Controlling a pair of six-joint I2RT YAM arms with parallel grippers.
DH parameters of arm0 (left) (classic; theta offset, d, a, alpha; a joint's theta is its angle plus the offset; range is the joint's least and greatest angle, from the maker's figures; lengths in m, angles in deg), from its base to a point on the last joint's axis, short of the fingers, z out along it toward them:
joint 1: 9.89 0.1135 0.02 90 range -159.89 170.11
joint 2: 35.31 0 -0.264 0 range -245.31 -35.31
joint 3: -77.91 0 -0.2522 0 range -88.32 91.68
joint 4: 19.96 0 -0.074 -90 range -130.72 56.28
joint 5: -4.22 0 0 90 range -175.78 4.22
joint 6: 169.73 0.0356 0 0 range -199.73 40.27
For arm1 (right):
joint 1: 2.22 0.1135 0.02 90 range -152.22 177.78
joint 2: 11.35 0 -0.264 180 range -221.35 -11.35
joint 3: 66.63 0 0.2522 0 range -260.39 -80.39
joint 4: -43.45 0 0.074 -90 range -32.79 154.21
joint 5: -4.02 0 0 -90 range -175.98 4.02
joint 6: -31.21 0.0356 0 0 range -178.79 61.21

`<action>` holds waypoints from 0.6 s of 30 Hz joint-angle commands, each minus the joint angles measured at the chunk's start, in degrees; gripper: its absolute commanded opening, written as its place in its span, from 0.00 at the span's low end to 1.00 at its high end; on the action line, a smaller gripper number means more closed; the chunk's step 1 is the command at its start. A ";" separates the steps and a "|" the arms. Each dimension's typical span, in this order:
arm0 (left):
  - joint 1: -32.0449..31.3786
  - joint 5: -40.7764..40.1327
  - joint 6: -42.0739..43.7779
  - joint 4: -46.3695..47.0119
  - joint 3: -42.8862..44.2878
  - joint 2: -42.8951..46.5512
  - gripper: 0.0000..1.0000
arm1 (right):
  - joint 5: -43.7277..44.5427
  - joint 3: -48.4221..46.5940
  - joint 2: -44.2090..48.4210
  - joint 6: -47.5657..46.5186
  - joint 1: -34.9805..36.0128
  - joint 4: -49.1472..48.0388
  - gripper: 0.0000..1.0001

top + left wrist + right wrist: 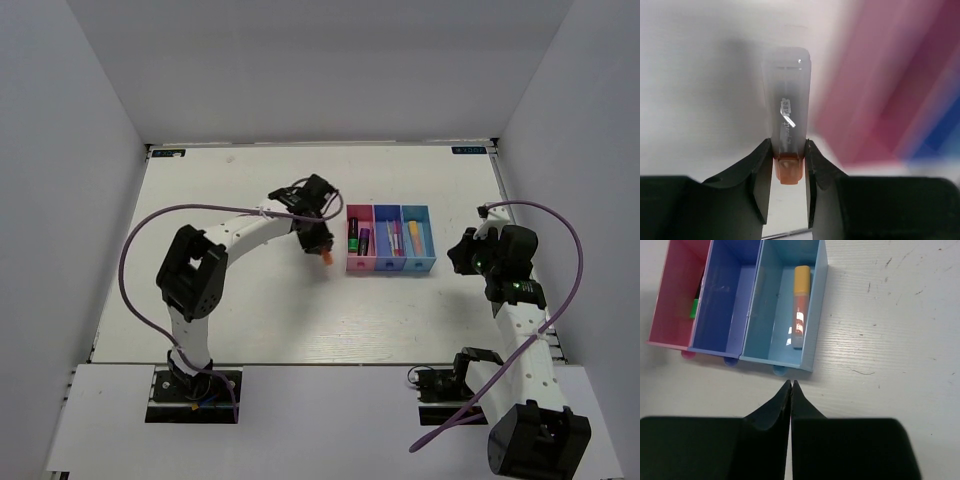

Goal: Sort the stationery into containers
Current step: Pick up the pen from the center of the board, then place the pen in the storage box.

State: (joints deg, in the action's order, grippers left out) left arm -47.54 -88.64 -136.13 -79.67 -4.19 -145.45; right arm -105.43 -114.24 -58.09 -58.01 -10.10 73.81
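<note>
White tabletop [250,320] held three joined bins [391,267].
Left gripper [788,145] clasped an orange highlighter [787,100] near the bins; right gripper [791,385] was pinched closed.

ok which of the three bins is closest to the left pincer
The pink bin, at the row's left end: the left pincer, shut on an orange highlighter, hovers just beside it; the blue-purple bin and cyan bin sit farther right.

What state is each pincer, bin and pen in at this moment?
left pincer: shut on the orange highlighter, outside the bins
right pincer: shut, empty
pink bin: holds the black-green marker and purple marker
blue-purple bin: holds thin pens
cyan bin: holds a second highlighter, lying flat
</note>
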 commanded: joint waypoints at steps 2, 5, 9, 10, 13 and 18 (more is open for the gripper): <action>-5.85 9.78 13.93 17.72 8.05 4.78 0.00 | 0.45 -0.34 1.12 -0.34 -0.29 -1.04 0.00; -7.70 18.31 15.18 24.15 14.90 -1.71 0.00 | 1.07 -0.26 1.04 -0.34 -0.29 -1.22 0.12; -8.75 25.08 13.25 31.78 23.16 -9.11 0.01 | 1.16 -0.17 1.21 -0.07 -0.47 -1.31 0.21; -9.02 25.26 12.64 32.33 27.70 -12.95 0.05 | 1.33 -0.17 1.30 -0.25 -0.47 -1.31 0.21; -10.25 26.67 11.41 34.79 34.04 -17.19 0.13 | 1.16 -0.26 1.30 0.01 -0.73 -1.22 0.22; -10.25 26.06 8.15 39.18 35.83 -21.07 0.18 | 0.90 -0.26 1.65 -0.07 -0.91 -1.31 0.25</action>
State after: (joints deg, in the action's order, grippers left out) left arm -57.35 -64.33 -126.18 -44.79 29.26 -167.35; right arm -104.35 -114.24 -57.48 -57.86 -10.58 73.75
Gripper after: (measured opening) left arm 0.378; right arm 0.245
